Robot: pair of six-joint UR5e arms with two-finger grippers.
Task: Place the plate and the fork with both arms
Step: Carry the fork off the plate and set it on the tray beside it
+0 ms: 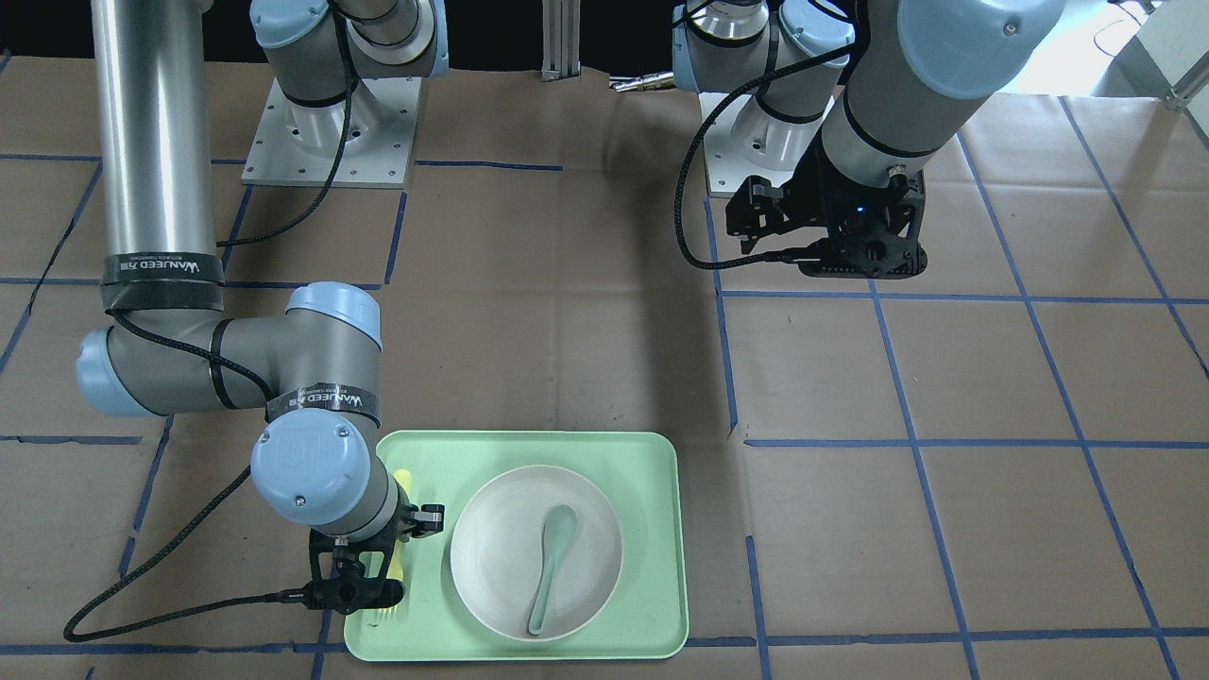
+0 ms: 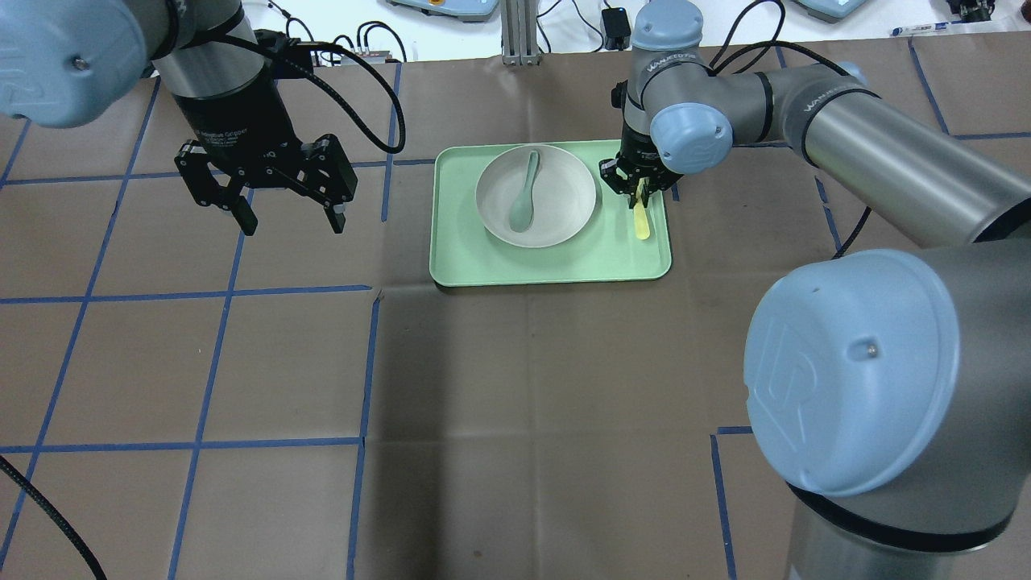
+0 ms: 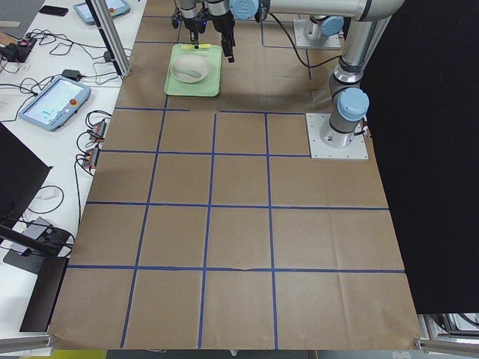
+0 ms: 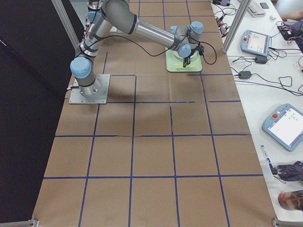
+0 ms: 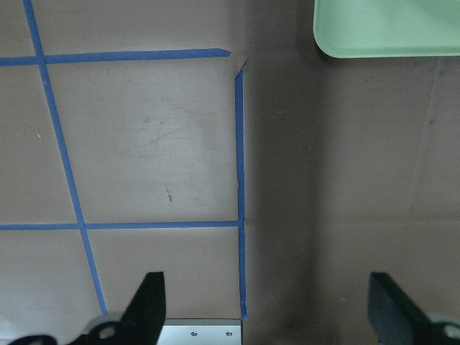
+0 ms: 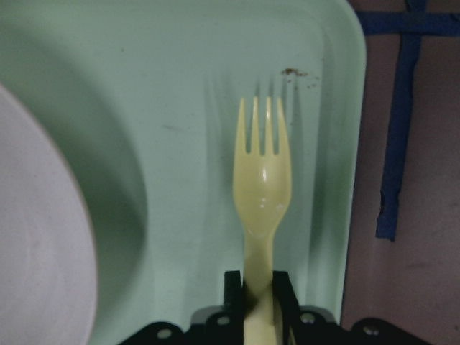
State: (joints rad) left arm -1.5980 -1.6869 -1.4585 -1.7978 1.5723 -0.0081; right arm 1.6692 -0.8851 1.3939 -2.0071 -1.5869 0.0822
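The off-white plate [image 2: 564, 205] sits on the light-green tray [image 2: 548, 262], with a grey-green spoon [image 2: 523, 197] lying in it. My right gripper [image 2: 640, 189] is shut on the handle of the pale-yellow fork [image 2: 642, 225], low over the tray's strip beside the plate. In the right wrist view the fork [image 6: 262, 187] points its tines away, with the plate's rim [image 6: 36, 237] to the left. I cannot tell whether the fork touches the tray. My left gripper [image 2: 294, 225] is open and empty, hanging above the table well left of the tray.
Brown paper with a blue tape grid covers the table [image 2: 515, 387]. The tray's corner [image 5: 388, 29] shows at the top right of the left wrist view. Both arm bases [image 1: 331, 132] stand at the table's robot side.
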